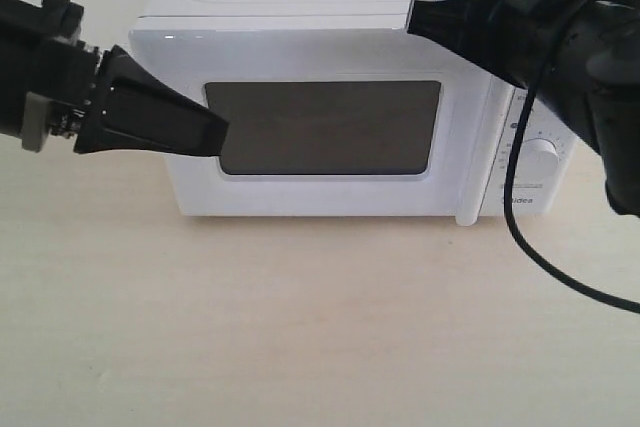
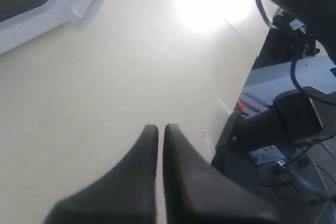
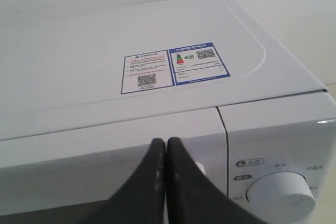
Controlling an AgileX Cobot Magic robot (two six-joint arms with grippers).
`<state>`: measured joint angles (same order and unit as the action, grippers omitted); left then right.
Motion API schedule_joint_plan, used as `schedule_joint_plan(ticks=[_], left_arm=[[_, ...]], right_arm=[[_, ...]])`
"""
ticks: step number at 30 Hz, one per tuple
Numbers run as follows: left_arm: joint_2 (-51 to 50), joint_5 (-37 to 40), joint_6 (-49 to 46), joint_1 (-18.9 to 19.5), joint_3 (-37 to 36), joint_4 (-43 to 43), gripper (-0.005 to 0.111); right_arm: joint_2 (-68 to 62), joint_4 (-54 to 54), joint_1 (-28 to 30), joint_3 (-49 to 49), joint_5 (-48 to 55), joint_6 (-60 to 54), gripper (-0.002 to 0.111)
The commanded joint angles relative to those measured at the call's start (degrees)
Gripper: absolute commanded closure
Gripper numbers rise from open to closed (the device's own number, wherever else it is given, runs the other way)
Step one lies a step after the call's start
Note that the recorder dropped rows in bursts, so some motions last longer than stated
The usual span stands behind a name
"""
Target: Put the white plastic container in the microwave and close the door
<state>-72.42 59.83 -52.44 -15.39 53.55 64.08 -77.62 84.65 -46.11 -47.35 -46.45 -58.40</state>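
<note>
The white plastic container shows in none of the views; the worktop [image 1: 300,327] in front of the oven carries nothing, so it is probably inside the microwave [image 1: 330,52] already, though the dark window [image 1: 330,127] gives no view in and I cannot tell for sure. Being plastic, it should be light and fairly stiff, smooth enough to slip, and its thin walls may give under a hard squeeze; a hold across the rim at a short side would suit best.

The door [image 1: 190,187] sits flush with the oven front, looking shut. It is a rigid hinged panel, best taken by the vertical bar handle [image 1: 470,147] or pushed flat on its face.

The left pincer [image 1: 222,135] has its black jaws pressed together on nothing, its tip at the left edge of the window; whether it touches the door is unclear. The right pincer [image 3: 166,141] is likewise closed and empty, near the door's top corner above the handle.

On top lie two stickers [image 3: 176,69], both blue-bordered, each with a QR code; their print is too small to read. Under the dial [image 1: 541,160] the logo [image 1: 530,213] shows the letters "idea". Labels by the dial look like Chinese characters, illegible here
</note>
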Motion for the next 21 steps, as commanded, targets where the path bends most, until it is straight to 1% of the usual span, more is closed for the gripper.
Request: schedule_joint_plan(ticks=[1, 5, 11, 15, 18, 21], left_arm=[[6.38, -0.25, 2.26, -0.20, -1.62, 2.57, 0.102], [15.38, -0.57, 2.80, -0.20, -4.49, 4.21, 0.102], [28.37, -3.74, 3.11, -0.20, -9.82, 4.21, 0.102], [34.64, -4.14, 3.20, -0.20, -14.07, 4.21, 0.102], [38.84, -4.00, 5.61, -0.20, -17.94, 4.21, 0.102], [42.17, -5.15, 5.74, -0.20, -21.65, 4.21, 0.102]], right_arm=[[0.43, 0.20, 0.28, -0.27, -0.88, -0.68, 0.108], [0.42, 0.20, 0.28, -0.27, -0.77, -0.68, 0.108], [0.42, 0.20, 0.28, -0.27, -0.63, -0.68, 0.108], [0.42, 0.20, 0.28, -0.27, -0.27, -0.68, 0.108], [0.42, 0.20, 0.28, -0.27, -0.27, -0.68, 0.108], [0.42, 0.20, 0.28, -0.27, -0.41, -0.68, 0.108]])
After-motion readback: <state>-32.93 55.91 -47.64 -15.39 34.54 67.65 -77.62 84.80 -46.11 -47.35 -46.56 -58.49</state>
